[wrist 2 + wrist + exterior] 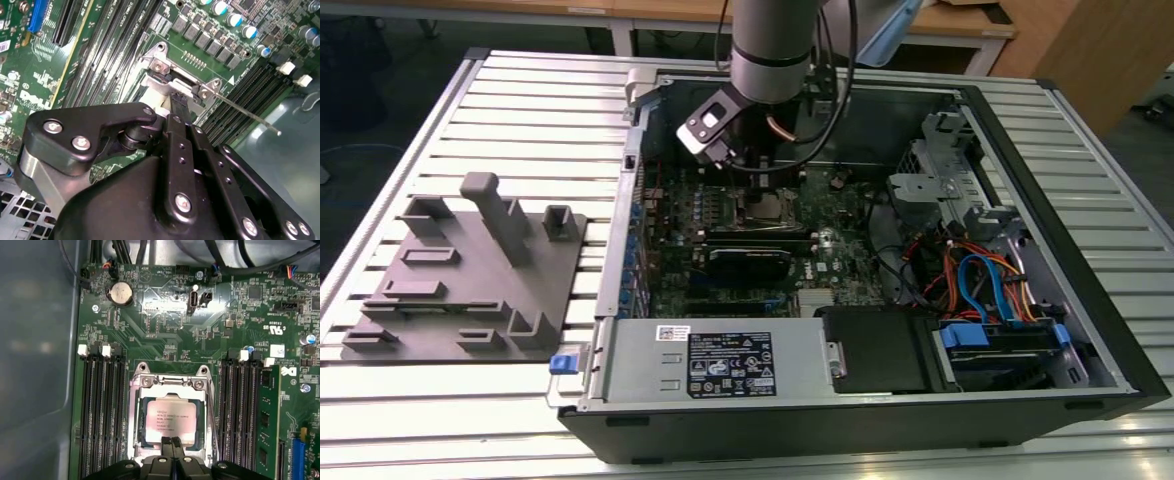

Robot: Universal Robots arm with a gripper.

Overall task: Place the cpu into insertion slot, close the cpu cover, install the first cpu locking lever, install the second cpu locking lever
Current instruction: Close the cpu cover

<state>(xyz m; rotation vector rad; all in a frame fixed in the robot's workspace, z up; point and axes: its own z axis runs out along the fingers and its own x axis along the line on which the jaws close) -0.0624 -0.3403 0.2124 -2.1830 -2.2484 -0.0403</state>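
CPU (170, 421), a flat square chip whose dull silver top carries faint lines of print, is seen in the first wrist view seated in the insertion slot (144, 440) and framed by the silver CPU cover (170, 382). The gripper (172, 442) has its fingers pressed together at the chip's edge. From a corner of the slot a thin lever rod (250, 116) is shown slanting outward in the second wrist view; beyond the slot a coin cell (121, 292) sits on the green board (165, 340), and the open computer case (854, 430) is shown by the exterior view.

Silver-grey cpu (169, 420) lies flat in insertion slot (143, 438), framed by cpu cover (170, 389).
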